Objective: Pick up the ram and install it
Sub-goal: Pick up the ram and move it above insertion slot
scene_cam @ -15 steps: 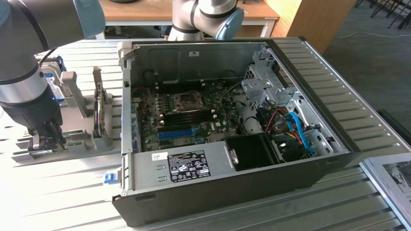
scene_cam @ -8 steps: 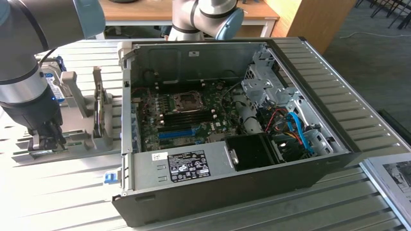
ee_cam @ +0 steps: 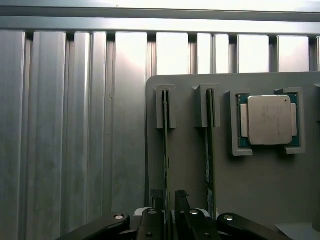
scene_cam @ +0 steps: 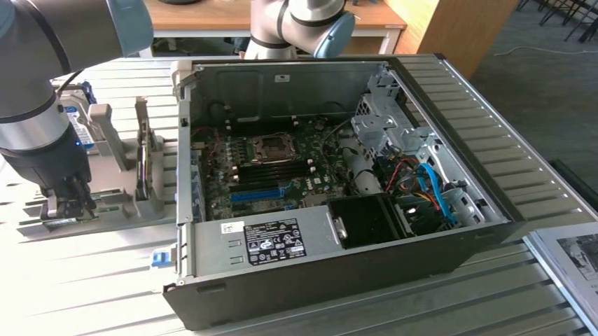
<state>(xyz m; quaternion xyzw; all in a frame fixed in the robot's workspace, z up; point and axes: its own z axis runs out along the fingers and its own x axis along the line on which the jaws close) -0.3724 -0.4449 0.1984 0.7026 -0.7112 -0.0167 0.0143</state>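
Slatted metal table (ee_cam: 60, 125) carries a grey holder (ee_cam: 260, 190); gripper (ee_cam: 168, 197) jaws stand spread astride the ram (ee_cam: 165, 135) farthest from the CPU (ee_cam: 270, 120). They should sit centred and square.

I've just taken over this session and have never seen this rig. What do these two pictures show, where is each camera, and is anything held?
It is one robot arm ending in a two-fingered gripper. The exterior view comes from a camera off the arm, looking over a slatted metal table. On it stands an open computer case with its motherboard exposed. At the exterior view's left is a grey holder, and the gripper reaches down into it. The wrist view comes from a camera on the arm's wrist, looking down along the gripper. There the holder carries a square silver CPU chip in a pocket and two sticks standing on edge in slots. The gripper straddles the ram, jaws open, with the second stick alongside. Nothing is gripped yet.
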